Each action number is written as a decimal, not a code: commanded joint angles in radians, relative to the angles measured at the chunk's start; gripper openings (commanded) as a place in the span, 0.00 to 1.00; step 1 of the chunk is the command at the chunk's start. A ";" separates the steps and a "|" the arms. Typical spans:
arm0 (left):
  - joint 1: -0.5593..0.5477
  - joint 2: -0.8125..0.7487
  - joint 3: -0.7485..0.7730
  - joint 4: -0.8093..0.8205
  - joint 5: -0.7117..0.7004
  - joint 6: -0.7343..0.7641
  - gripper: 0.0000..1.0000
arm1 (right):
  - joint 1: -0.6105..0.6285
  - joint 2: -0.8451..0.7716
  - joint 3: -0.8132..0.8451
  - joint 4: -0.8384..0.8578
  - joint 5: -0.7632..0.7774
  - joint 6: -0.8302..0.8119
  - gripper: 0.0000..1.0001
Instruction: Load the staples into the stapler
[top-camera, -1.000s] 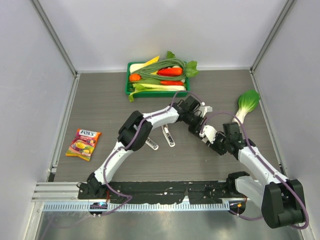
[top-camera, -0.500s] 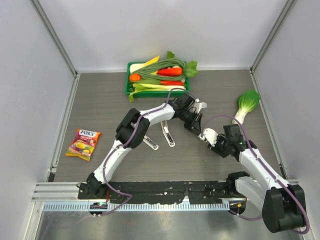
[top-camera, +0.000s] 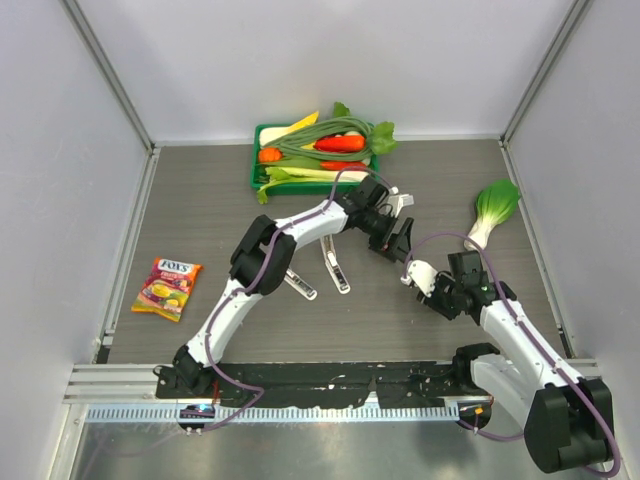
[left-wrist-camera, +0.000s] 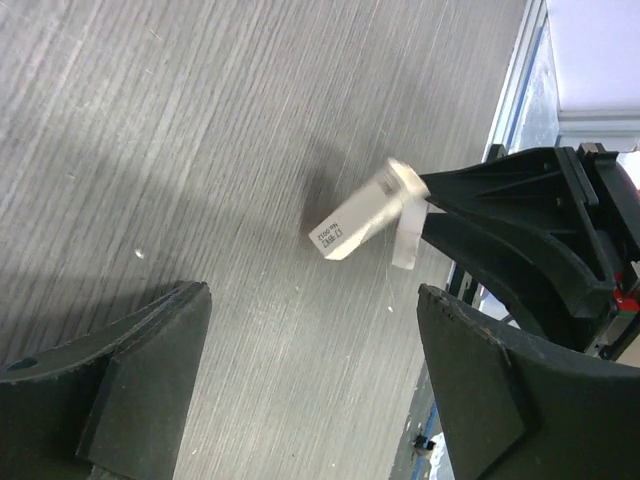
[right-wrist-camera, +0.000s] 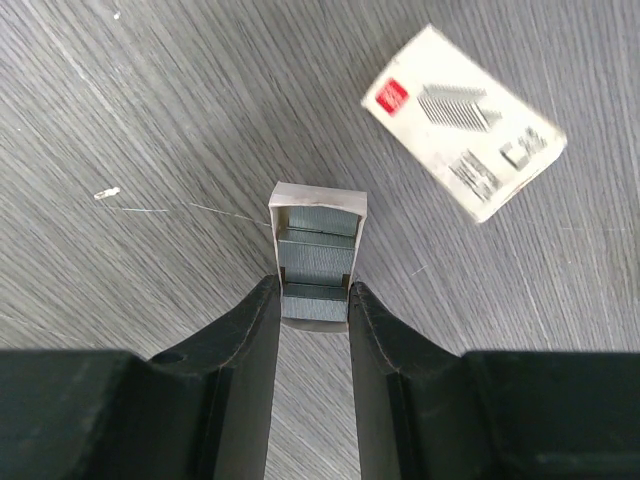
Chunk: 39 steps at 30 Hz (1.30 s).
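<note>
My right gripper (right-wrist-camera: 313, 295) is shut on the staples (right-wrist-camera: 316, 262), an open white tray holding grey staple strips, just above the table. The box's whitish outer sleeve (right-wrist-camera: 465, 120), with a small red print, lies loose on the table just beyond it. In the left wrist view the tray is at the tips of the right fingers (left-wrist-camera: 500, 215). My left gripper (left-wrist-camera: 312, 320) hangs open above the sleeve with nothing between its jaws. In the top view the left gripper (top-camera: 396, 240) is just beyond the right gripper (top-camera: 415, 275). The stapler (top-camera: 336, 270) lies swung open, left of both.
A green tray (top-camera: 258, 165) of vegetables stands at the back. A bok choy (top-camera: 495, 205) lies at the right, near the wall. A colourful candy bag (top-camera: 167, 287) lies at the left. Grey walls close in the table on three sides.
My left gripper has opened and let go of the sleeve, which now lies loose. The right gripper has drawn back a little towards the near edge, still holding the tray.
</note>
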 joint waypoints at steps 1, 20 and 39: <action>0.013 -0.037 0.053 -0.031 -0.042 0.037 0.91 | 0.000 0.004 0.059 -0.011 -0.032 -0.008 0.34; 0.093 -0.250 0.201 -0.132 -0.044 0.123 1.00 | 0.000 0.096 0.111 -0.028 -0.120 -0.063 0.34; 0.688 -1.022 -0.481 -0.333 -0.104 0.373 1.00 | 0.224 0.476 0.327 -0.041 -0.042 -0.134 0.35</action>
